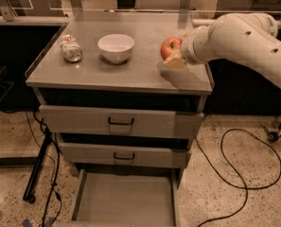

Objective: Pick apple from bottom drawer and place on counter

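Small round red-orange apple (pixel 169 48), paler yellowish patch on its skin, is sitting upright in the clasp of the white arm's two-finger gripper (pixel 175 51). One pale finger (pixel 173 61) is showing under it. The apple is hanging just above the flat, smooth grey counter (pixel 130 74), over its right part near the right rim, and is casting a shadow on the surface below. The lowest grey metal drawer (pixel 126 200), a shallow rectangular tray with plain walls, is standing pulled fully out, low beneath the counter's front edge.
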`<state>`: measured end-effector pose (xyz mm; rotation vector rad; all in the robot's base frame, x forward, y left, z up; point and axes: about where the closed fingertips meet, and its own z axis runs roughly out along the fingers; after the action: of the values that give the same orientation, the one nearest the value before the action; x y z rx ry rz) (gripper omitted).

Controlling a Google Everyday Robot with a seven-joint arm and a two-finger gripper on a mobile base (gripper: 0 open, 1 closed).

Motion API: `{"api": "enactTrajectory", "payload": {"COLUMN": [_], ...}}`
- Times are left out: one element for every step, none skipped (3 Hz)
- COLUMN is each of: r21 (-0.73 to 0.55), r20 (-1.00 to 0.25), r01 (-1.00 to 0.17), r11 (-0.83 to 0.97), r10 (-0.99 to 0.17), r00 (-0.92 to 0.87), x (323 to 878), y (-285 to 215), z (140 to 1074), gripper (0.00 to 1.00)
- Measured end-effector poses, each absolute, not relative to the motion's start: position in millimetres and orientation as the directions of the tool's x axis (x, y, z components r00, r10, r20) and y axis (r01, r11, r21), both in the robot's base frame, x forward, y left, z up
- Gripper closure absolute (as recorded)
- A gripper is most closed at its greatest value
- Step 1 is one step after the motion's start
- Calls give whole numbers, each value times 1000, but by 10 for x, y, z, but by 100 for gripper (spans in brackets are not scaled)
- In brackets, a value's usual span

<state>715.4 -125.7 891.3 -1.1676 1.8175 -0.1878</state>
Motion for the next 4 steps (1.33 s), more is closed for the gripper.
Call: {"api": "enactTrajectory", "payload": {"r21": [-501,-454,-427,-426], "r20": [-611,-601,-596,-595], "r01": [-706,-774,-822,-824], "r11": [500,442,377,374], "r10": [-782,-793,-801,-802], "r00": [-121,-101,-59,-56], "x": [7158,7127,7100,7098], "y": [-1203,-1099,-976,-970], "z": [8711,8559,8503,8501], "gripper": [100,100,100,87]}}
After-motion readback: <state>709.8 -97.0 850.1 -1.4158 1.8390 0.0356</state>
